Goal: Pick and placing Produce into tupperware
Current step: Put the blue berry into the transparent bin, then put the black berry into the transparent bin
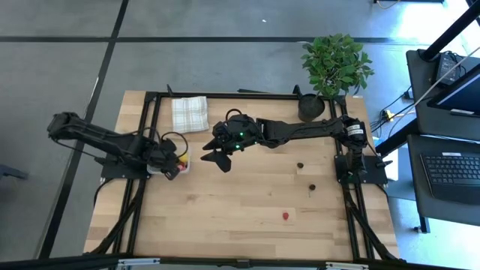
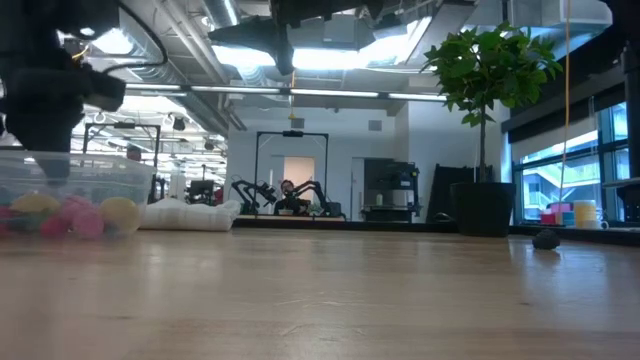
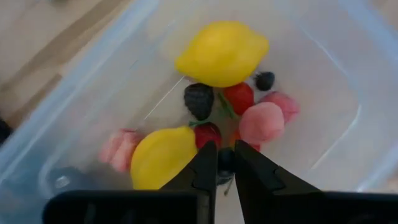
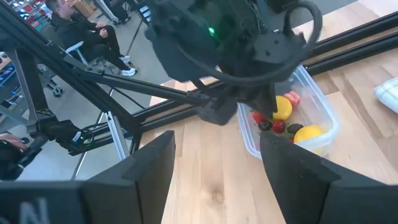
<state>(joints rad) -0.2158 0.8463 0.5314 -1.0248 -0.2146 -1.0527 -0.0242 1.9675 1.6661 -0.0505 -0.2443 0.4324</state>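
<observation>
The left gripper (image 3: pixel 225 177) hangs over the clear, round-cornered plastic tub (image 3: pixel 348 74) at the table's nine o'clock, its fingers nearly clenched around a small dark cherry (image 3: pixel 225 159). Inside lie two smooth yellow lemons (image 3: pixel 222 52), pink berries (image 3: pixel 261 122) and a bumpy blackberry (image 3: pixel 199 99). The right gripper (image 1: pixel 216 156) hovers mid-table, released. Three loose pieces (image 1: pixel 286 216) lie toward four o'clock.

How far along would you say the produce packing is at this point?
Mostly done: both lemons and several berries lie in the tupperware. The left gripper is inside it, pinching a small dark piece. Three pieces remain on the table; the open right gripper hovers nearby.
</observation>
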